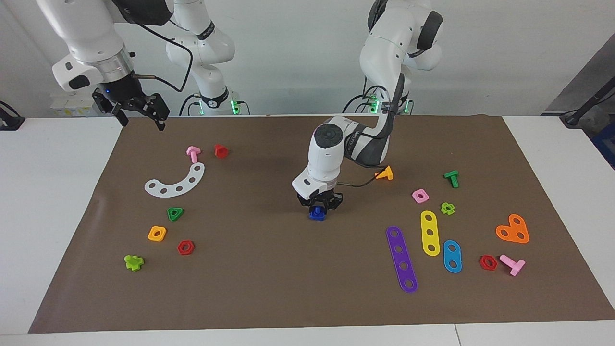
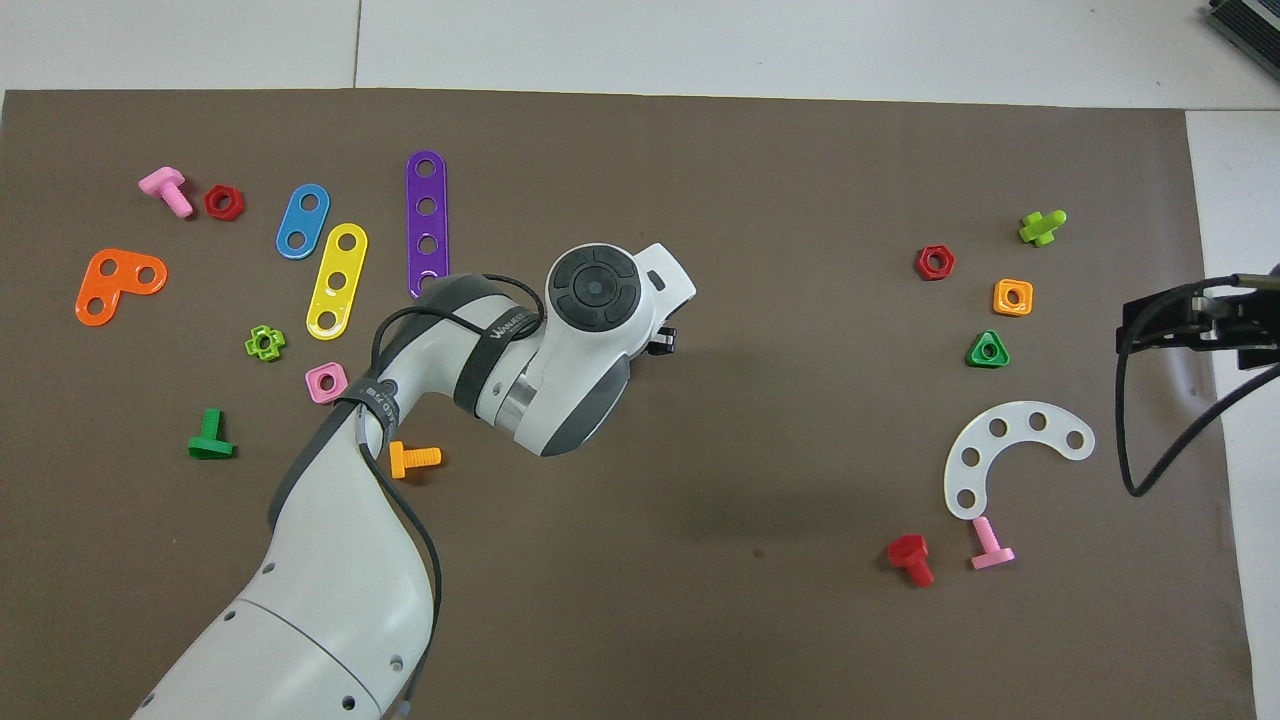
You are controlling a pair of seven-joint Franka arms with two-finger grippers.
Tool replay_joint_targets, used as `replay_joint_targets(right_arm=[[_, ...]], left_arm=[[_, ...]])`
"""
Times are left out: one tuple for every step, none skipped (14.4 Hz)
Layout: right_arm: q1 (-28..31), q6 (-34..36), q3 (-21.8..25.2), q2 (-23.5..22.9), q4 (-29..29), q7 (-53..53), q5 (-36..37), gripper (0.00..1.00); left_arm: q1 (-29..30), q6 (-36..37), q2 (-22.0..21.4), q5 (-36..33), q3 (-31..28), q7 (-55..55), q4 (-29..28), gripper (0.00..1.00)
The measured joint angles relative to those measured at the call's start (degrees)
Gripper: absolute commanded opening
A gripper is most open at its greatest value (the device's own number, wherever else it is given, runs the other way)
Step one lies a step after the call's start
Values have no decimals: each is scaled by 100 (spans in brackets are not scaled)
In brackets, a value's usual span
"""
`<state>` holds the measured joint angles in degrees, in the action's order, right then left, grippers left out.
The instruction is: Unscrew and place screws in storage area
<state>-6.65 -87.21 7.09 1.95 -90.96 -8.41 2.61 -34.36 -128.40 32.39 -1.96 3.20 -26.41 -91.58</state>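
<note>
Blue screw half hidden within left gripper's closed fingertips

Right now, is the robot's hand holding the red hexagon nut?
No, the left gripper is shut on the dark-blue bolt at the middle of the brown mat, while the red hexagon nut lies untouched.

A plain white wall rises at the robots' end of the flat white table. A large brown rectangular mat covers most of the tabletop, leaving white margins at both ends. A dark grey slanted panel stands at one corner. Lighting is even and soft.
</note>
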Motion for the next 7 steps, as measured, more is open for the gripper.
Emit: replay_joint_targets(right_arm=[[0,0,0,0,0,0,0,100],[0,0,0,0,0,0,0,100],[0,0,0,0,0,0,0,100],[0,0,0,0,0,0,0,100],[0,0,0,0,0,0,0,100],[0,0,0,0,0,0,0,100],[0,0,0,0,0,0,0,100]], left_arm=[[0,3,0,0,0,0,1,23],[0,9,0,0,0,0,2,23],[0,17,0,0,0,0,4,23],[0,36,0,0,1,0,10,23],[0,76,1,1,1,0,26,23],[0,126,0,2,-1,-1,52,23],[1,195,0,11,-5,-4,78,23]])
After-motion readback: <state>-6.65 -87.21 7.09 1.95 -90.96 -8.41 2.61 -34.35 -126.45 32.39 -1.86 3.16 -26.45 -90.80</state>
